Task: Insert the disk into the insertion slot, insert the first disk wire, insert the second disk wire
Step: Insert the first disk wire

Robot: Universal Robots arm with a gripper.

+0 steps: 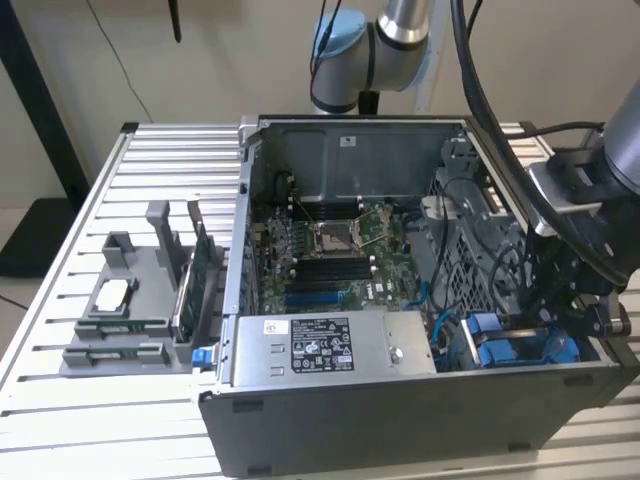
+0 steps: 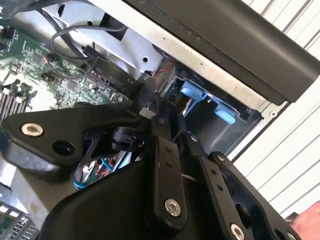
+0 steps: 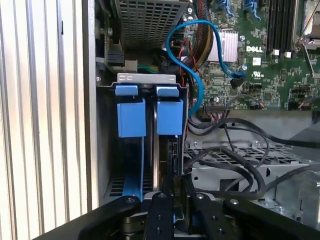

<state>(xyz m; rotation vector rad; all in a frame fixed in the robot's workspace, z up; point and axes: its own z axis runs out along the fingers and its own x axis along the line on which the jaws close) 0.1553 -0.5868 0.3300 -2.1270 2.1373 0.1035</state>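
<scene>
At the computer case's (image 1: 330, 425) corner nearest the camera on the exterior view's right, the gripper (image 1: 565, 310) hangs low over the grey drive cage, close above two blue carrier fronts. In the first wrist view the two carriers stand side by side on edge in the cage. The disk (image 3: 170, 116) appears to be the one nearer the motherboard (image 3: 260, 50), and it is pushed into the insertion slot (image 3: 167, 78) until its blue front sits level with the other carrier (image 3: 131, 117). That reading is a judgement, since the drive's body is mostly in shadow. What matters here is alignment: the disk's long axis runs from its blue front straight back toward the gripper (image 3: 172, 212), which sits in line with that carrier at its far, rear end, not with its neighbour. The first step therefore looks done, and the work now looks to be at the end where wires would plug in. A blue cable (image 3: 197, 85) loops from the motherboard down just beside the disk's carrier, and black cables (image 3: 240, 165) lie beside the cage near the gripper. Whether the gripper (image 2: 150, 112) is apart, together or clamped on a wire cannot be told.
</scene>
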